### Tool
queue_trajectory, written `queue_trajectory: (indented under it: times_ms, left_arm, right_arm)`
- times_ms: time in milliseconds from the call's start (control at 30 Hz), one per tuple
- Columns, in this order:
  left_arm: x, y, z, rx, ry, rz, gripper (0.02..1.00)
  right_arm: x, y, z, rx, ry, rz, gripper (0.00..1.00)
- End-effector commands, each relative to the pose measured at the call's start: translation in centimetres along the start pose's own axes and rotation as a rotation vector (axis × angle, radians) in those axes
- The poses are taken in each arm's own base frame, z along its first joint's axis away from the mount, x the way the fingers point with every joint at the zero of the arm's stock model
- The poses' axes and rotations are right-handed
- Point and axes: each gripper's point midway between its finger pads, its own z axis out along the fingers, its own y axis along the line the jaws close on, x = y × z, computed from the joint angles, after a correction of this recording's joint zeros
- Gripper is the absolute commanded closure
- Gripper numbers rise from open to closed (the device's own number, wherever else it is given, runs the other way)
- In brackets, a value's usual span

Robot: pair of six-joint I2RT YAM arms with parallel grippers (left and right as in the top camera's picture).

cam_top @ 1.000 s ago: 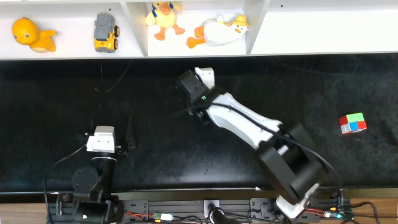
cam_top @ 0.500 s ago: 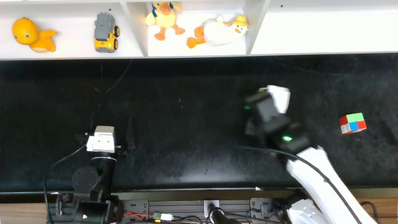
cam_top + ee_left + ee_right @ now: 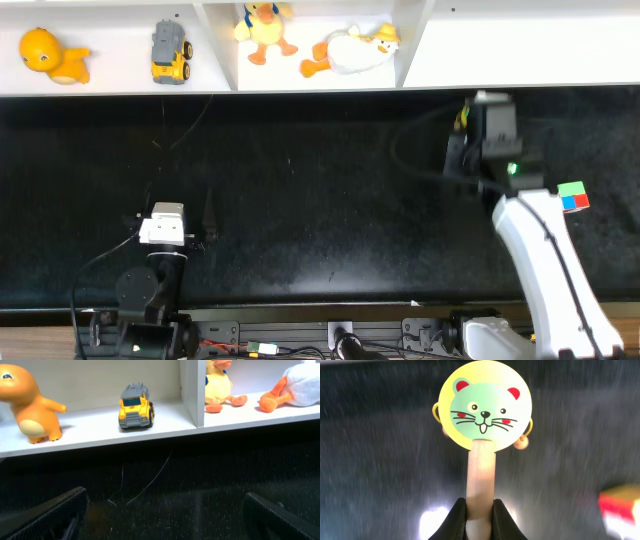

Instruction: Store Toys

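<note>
Task's thing: a rattle drum (image 3: 485,409) with a round yellow rim and a green animal face, held over the black table (image 3: 300,200) by its wooden handle (image 3: 481,472).
Right gripper (image 3: 480,510): its fingers (image 3: 457,520) are clamped on the lower end of the handle, and the drum head sticks out beyond them.
Right gripper's place: on the right of the table (image 3: 490,125), near the front of the white shelf (image 3: 500,50).
Nearest thing: one coloured cube (image 3: 568,197) lying on the table just beside the right arm.
In the way: nothing lies between the drum and the shelf front.
Left gripper (image 3: 163,225): low at the left side of the table, well apart from the drum, with its fingers (image 3: 60,510) spread wide and nothing between them.
Shelf count: four toys in two compartments.
Left compartment: one orange figure (image 3: 27,405) and one yellow truck (image 3: 136,406), standing apart.
Next compartment: one yellow duck plush (image 3: 220,387) upright and one white duck plush (image 3: 352,50) lying on its side.
Hard to make out: the cube is blurred and cut off in the right wrist view (image 3: 620,505). Two beads show at the drum's edge. From above, the gripper covers part of the drum.
</note>
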Motion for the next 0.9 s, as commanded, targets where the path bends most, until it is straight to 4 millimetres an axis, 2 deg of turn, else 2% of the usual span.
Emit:
queue_trajectory:
  times_ms: [33,167,367,567,733,800,900]
  left_arm:
    - [-0.1,-0.1,-0.1,0.006,-0.008,0.010,0.020]
    - [-0.1,-0.1,-0.1,0.006,-0.008,0.010,0.020]
    - [-0.1,-0.1,-0.1,0.006,-0.007,0.010,0.023]
    - [-0.1,-0.1,-0.1,0.006,-0.008,0.010,0.020]
    - [-0.1,-0.1,-0.1,0.006,-0.008,0.010,0.020]
    - [-0.1,-0.1,-0.1,0.006,-0.008,0.010,0.023]
    - [-0.1,-0.1,-0.1,0.006,-0.008,0.010,0.020]
  right_arm:
    - [-4.8,0.9,0.5,-0.035,-0.051,-0.150,0.956]
    - [-8.7,2.5,2.3,-0.076,-0.095,-0.192,0.956]
    - [-11.8,4.6,5.7,-0.140,-0.096,-0.193,0.958]
    - [-12.5,5.7,8.7,-0.160,-0.061,-0.192,0.958]
    - [-12.7,6.8,9.9,-0.207,-0.066,-0.189,0.930]
    - [-12.7,6.8,10.0,-0.207,-0.064,-0.178,0.877]
    - [-12.6,6.8,9.9,-0.207,-0.060,-0.177,0.726]
